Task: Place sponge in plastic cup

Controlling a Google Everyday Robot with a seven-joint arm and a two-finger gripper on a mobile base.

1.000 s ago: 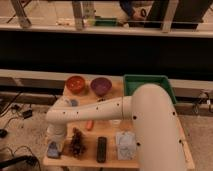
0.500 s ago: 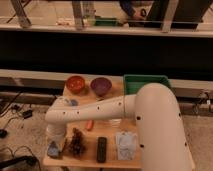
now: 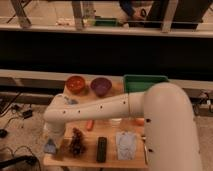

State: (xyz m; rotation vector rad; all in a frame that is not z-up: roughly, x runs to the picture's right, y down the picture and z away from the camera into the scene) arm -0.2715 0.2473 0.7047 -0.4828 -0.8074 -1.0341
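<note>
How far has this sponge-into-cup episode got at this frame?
Early: nothing is delivered yet. The gripper is low over the table's front-left corner, shut on the sponge. The rest of the lift, the carry and the drop into the plastic cup, hidden here, all remain.

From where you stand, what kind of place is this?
Probably a lab or workshop test area. A small wooden table carries test items: an orange bowl, a purple bowl, a green bin. Cables trail across the floor. The pincer, shut, sits at the table's front left corner.
</note>
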